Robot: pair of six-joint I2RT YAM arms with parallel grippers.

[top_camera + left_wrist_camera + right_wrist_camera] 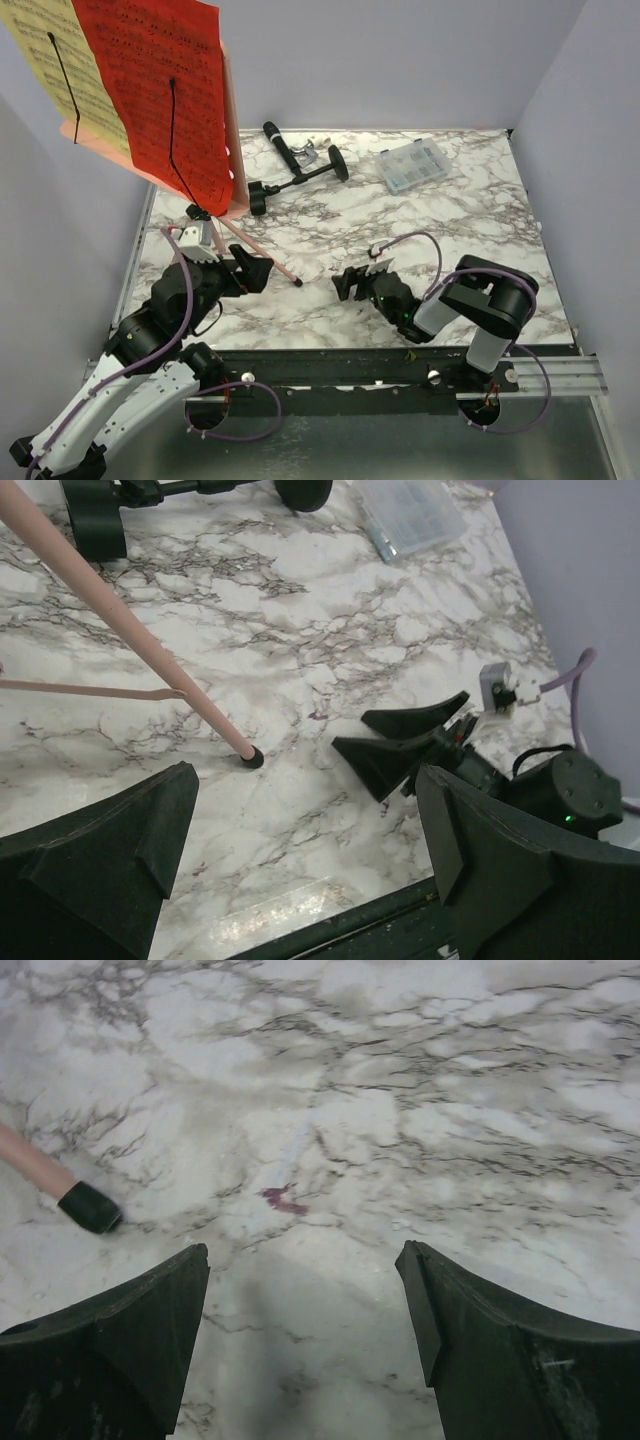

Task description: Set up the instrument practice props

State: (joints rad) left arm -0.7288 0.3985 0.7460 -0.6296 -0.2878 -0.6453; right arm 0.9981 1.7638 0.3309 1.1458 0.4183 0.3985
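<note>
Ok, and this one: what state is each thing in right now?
pink music stand: upright on its tripod legs.
red sheet-music page: up on the stand, under a black retaining arm.
yellow sheet-music page: up on the stand, beside the red one.
microphone stand: lying on its side on the table.
clear compartment box: lid shut.
left pincer: open, empty.
right pincer: open, empty.

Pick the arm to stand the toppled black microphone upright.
Right, probably: only white marble tabletop lies between the open right tool and the black microphone stand; the left tool would cross the pink music stand's thin leg.
</note>
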